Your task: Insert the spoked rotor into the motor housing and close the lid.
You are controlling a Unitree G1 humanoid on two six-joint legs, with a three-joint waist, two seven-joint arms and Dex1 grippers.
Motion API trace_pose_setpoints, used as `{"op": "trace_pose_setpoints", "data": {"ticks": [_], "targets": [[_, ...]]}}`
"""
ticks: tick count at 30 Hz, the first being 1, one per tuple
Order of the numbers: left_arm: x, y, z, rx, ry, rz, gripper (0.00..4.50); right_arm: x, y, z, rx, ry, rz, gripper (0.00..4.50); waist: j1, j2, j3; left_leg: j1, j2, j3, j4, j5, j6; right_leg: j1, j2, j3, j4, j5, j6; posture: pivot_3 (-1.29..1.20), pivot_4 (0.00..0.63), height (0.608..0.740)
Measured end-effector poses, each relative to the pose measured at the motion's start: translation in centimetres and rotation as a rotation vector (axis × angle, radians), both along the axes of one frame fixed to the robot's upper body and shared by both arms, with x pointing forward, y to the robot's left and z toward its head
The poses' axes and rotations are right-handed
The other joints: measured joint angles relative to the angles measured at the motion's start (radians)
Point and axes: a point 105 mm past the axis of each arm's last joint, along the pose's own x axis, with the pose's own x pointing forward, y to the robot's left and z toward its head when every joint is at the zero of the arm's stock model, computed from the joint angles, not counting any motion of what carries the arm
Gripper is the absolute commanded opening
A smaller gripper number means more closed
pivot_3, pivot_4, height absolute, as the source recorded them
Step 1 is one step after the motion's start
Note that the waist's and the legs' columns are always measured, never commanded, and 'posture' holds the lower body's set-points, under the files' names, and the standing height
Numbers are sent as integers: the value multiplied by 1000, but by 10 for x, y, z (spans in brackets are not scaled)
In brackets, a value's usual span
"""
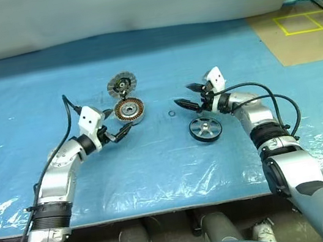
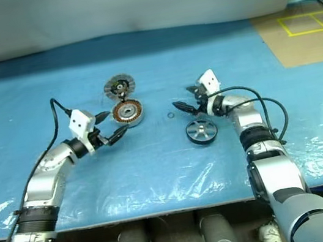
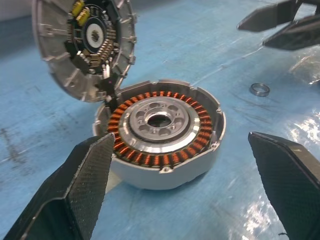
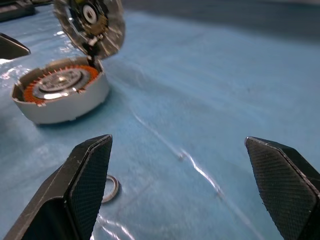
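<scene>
Three parts wait on the blue worktop (image 1: 33,93). The motor housing (image 1: 129,111) sits windings-up with the lid (image 1: 121,85) propped open on edge at its far side, leaving the cavity free for loading. The spoked rotor (image 1: 205,129) lies flat, well apart to the right (a tiny washer ring (image 1: 171,114) lies between them). The left gripper (image 1: 116,125) hovers just beside the housing, fingers wide and empty; the right gripper (image 1: 190,99), likewise spread, hangs over the worktop just beyond the rotor, probably placed to take it.

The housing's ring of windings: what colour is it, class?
Copper-orange, circling the silver hub of the housing; clearest in the left wrist view.
</scene>
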Motion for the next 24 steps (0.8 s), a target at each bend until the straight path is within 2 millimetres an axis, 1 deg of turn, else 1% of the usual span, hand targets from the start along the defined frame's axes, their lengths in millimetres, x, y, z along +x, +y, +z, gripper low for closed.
{"op": "trace_pose_setpoints", "data": {"ticks": [4,8,11,13,15,18,21,24], "targets": [[-2,-1,8,3,-7,-53,4500,-6,12,19,-23,-66,82,4492,3,0,0,-2,0,0,0,2,0,0,-1,-1,0,0,0,0,150,740],[-8,-7,25,33,-24,-160,4500,-18,23,36,-64,-113,193,4492,5,0,0,-2,0,0,-1,2,-1,0,-2,-2,0,0,0,0,150,740],[-11,-17,37,88,-19,-278,4500,-31,30,41,-101,-123,267,4492,8,0,0,-1,-1,0,-5,5,0,0,-3,-3,-1,0,0,0,150,740],[-11,-23,50,137,-42,-347,4500,-41,39,42,-116,-128,318,4492,10,0,0,0,-3,0,-9,8,-1,0,-4,-3,0,0,0,0,150,740],[-9,-26,58,194,-58,-405,4500,-47,44,43,-128,-137,341,4492,12,0,0,2,-6,0,-14,11,-1,-1,-6,-4,-1,0,0,0,150,740],[-1,-26,59,296,-46,-478,4500,-52,46,43,-141,-147,350,4492,11,0,0,2,-8,0,-15,13,-1,0,-10,-4,-1,0,1,0,150,740],[6,-23,49,424,13,-555,4500,-53,42,40,-148,-151,325,4492,12,0,0,1,-10,0,-15,13,0,0,-13,-6,-1,0,1,0,150,740],[13,-15,38,513,61,-585,4500,-52,37,35,-153,-141,290,4492,13,0,0,0,-10,-1,-15,14,0,1,-13,-6,-1,0,2,0,150,740]]}}
